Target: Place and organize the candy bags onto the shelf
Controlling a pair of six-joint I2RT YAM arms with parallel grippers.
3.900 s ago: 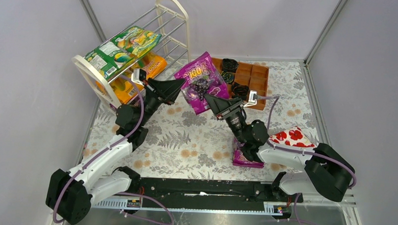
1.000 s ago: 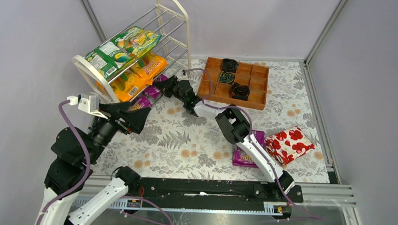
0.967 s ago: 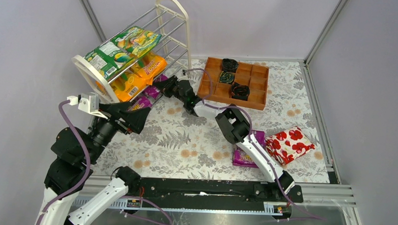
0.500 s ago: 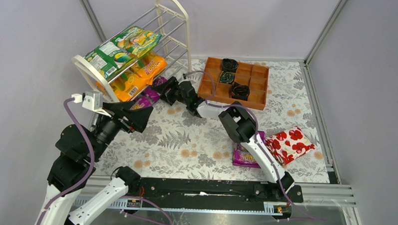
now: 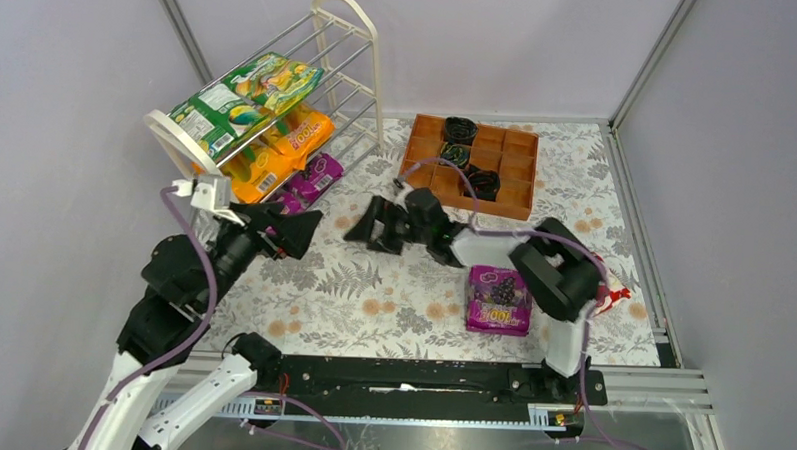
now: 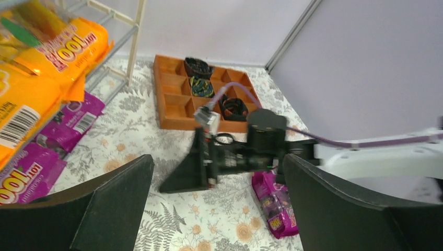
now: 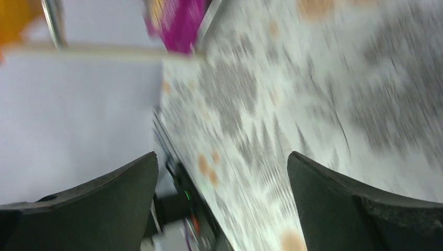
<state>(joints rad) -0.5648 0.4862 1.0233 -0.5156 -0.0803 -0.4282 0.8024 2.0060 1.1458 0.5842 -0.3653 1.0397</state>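
**Left gripper** (image 5: 294, 228): left of centre in the top view, raised over the table (image 5: 372, 284), close in front of the shelf's low tier. Fingers (image 6: 112, 201) spread wide, nothing between them.

**Purple bag** (image 5: 499, 300): lower right of centre, flat on the table, face up, just beside the right arm's elbow. It is the only bag seen off the shelf and is judged the piece in hand.

**Floral package** (image 5: 613, 290): just right of that bag, mostly hidden behind the arm. Not for shelving.

**Right gripper** (image 5: 367, 229): centre of frame, low over the table, pointing left, well apart from the purple bag. Fingers (image 7: 104, 193) wide apart and empty. Its wrist view is blurred.

**Shelf** (image 5: 180, 145): upper left. Shelved purple bags (image 5: 314, 176) on the bottom tier, orange bags (image 5: 277, 151) on the middle, green bags (image 5: 244, 98) on top.

**Tray** (image 5: 532, 175): upper centre, with coils (image 5: 460, 129) in some compartments. No part of the task.

**Handling note (judgement):**
- The right arm would need to fold back toward its own base to reach the bag.
- A glossy flat pouch offers little to pinch, so the fingers should nip a sealed edge rather than press on the face.
- The approach is best made from the side away from the floral package.
- The bag should be lifted clear before any swing.
- It belongs with its own colour on the bottom tier, label facing as the others do, and slid in until the rods carry it.
- The left gripper hangs near that tier's mouth and should keep out of the path.
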